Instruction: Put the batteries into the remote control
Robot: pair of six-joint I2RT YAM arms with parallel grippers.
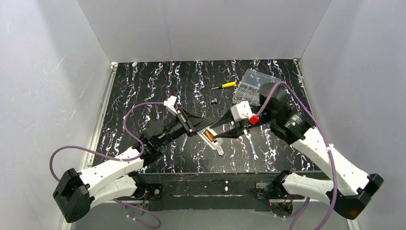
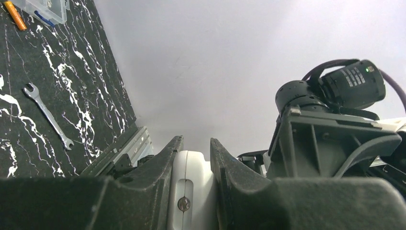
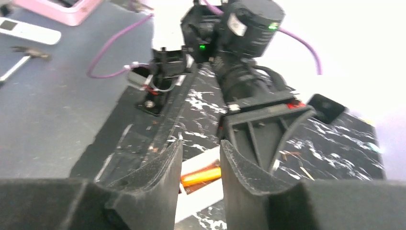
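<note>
1 white remote control (image 1: 218, 147), with 1 orange battery (image 1: 208, 135) showing in its recess; just right of the remote, 1 wrench (image 1: 252, 147); beyond the remote, 1 small stub (image 1: 214, 101), 1 yellow-handled screwdriver (image 1: 225, 86) and, further right, 1 clear compartment box (image 1: 253, 86)

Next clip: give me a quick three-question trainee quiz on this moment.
1. True or false: the left gripper is shut on the remote control.
2. Which lies nearest the clear box? A remote control, B screwdriver, C battery.
3. What colour is the battery in the remote control's compartment?
Key: 1 true; 2 B; 3 orange.
</note>
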